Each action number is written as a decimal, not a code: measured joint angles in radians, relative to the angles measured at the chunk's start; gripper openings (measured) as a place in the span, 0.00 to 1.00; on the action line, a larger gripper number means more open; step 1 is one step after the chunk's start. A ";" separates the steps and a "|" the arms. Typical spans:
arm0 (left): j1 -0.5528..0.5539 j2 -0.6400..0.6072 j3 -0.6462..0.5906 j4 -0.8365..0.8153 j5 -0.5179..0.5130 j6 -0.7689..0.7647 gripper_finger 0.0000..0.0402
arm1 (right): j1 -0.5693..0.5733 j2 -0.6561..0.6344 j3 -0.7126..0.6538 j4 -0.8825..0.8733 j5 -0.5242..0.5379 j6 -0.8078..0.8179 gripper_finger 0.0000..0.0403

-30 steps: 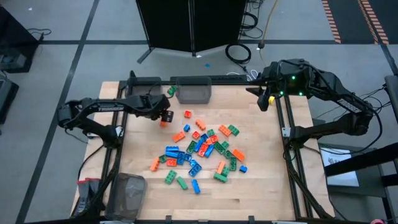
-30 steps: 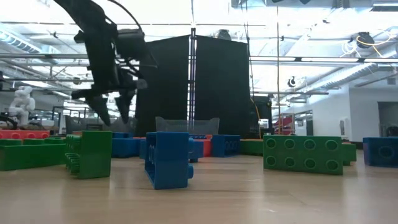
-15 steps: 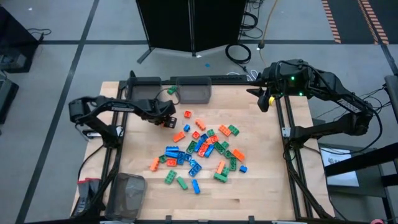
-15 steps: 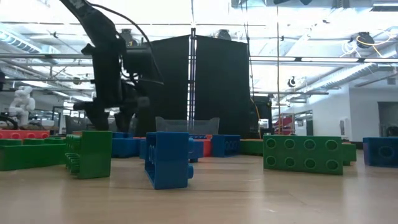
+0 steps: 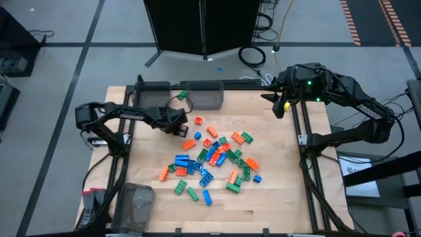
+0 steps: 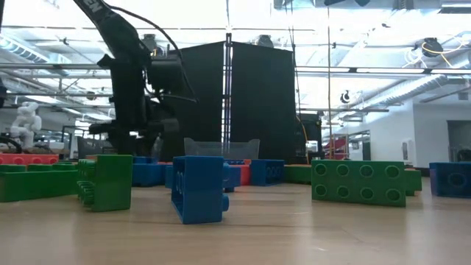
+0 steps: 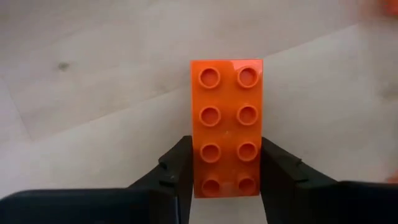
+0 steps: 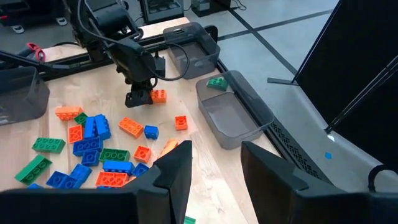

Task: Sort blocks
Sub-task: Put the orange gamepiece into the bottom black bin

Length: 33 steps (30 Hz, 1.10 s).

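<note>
The blocks (image 5: 210,161) lie scattered in orange, green and blue over the middle of the wooden table. One orange eight-stud block (image 7: 226,124) lies apart at the far left of the heap, studs up, and my left gripper (image 5: 179,125) stands over it, shut on it. In the low view, a green block (image 6: 107,180) hides that gripper's fingertips. A green block (image 8: 217,82) lies beside a grey bin (image 5: 205,95) at the far edge. My right gripper (image 8: 214,165) hangs open high over the table's far right corner. My left gripper pinches the orange block's two long sides (image 7: 198,174) between its two fingers (image 7: 177,171), near one end of the block. The fingers come steeply from above and lie across the block. The block lies flat, studs up, with its underside on the table.
A second grey bin (image 5: 151,97) stands left of the first at the far edge. A third bin (image 5: 135,201) sits at the near left corner. Bare wood lies along the near edge and the right side.
My left gripper has come down and a little toward the heap, settling low over the orange block. The block lies where it was.
</note>
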 joint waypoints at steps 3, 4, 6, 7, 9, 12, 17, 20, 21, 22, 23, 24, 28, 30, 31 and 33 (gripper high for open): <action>-0.021 -0.061 0.001 -0.004 0.054 -0.002 0.30 | 0.000 0.000 0.000 0.000 0.000 0.000 0.33; -0.032 -0.081 0.001 -0.008 0.071 -0.010 0.30 | 0.000 0.000 0.000 0.000 0.001 0.000 0.33; -0.054 -0.137 0.001 -0.029 0.096 -0.026 0.30 | 0.000 0.000 0.000 0.000 0.001 -0.002 0.33; -0.069 -0.169 0.001 -0.034 0.118 -0.026 0.30 | 0.000 0.000 0.000 0.000 0.001 -0.002 0.33; -0.107 -0.233 0.002 -0.051 0.175 -0.027 0.30 | 0.000 0.000 0.000 0.000 0.001 -0.004 0.33; -0.188 -0.340 0.005 -0.100 0.242 -0.066 0.30 | 0.000 0.000 0.000 0.000 0.001 -0.011 0.33; -0.382 -0.477 0.076 -0.230 0.267 -0.126 0.30 | 0.000 0.000 0.000 0.000 0.002 -0.011 0.33; -0.517 -0.514 0.129 -0.261 0.266 -0.197 0.30 | 0.000 0.000 0.000 0.000 0.001 -0.011 0.33; -0.559 -0.516 0.144 -0.266 0.265 -0.222 0.30 | 0.000 0.000 0.000 0.001 0.002 -0.010 0.33; -0.603 -0.516 0.156 -0.276 0.264 -0.243 0.30 | 0.000 0.000 0.000 0.000 0.001 -0.007 0.33; -0.648 -0.511 0.168 -0.293 0.259 -0.264 0.30 | 0.000 0.000 0.000 0.000 0.001 -0.006 0.33; -0.690 -0.504 0.177 -0.310 0.257 -0.289 0.30 | 0.000 0.000 0.000 0.001 0.001 -0.005 0.33; -0.854 -0.467 0.184 -0.381 0.274 -0.409 0.30 | 0.000 0.000 0.000 0.001 0.001 0.012 0.33; -0.934 -0.448 0.184 -0.392 0.283 -0.485 0.30 | 0.000 0.000 0.000 0.001 0.001 0.025 0.33; -0.970 -0.438 0.184 -0.398 0.287 -0.518 0.30 | 0.000 0.000 0.000 0.001 0.001 0.029 0.33; -1.037 -0.419 0.184 -0.396 0.294 -0.580 0.30 | 0.000 0.000 0.000 0.001 0.000 0.037 0.33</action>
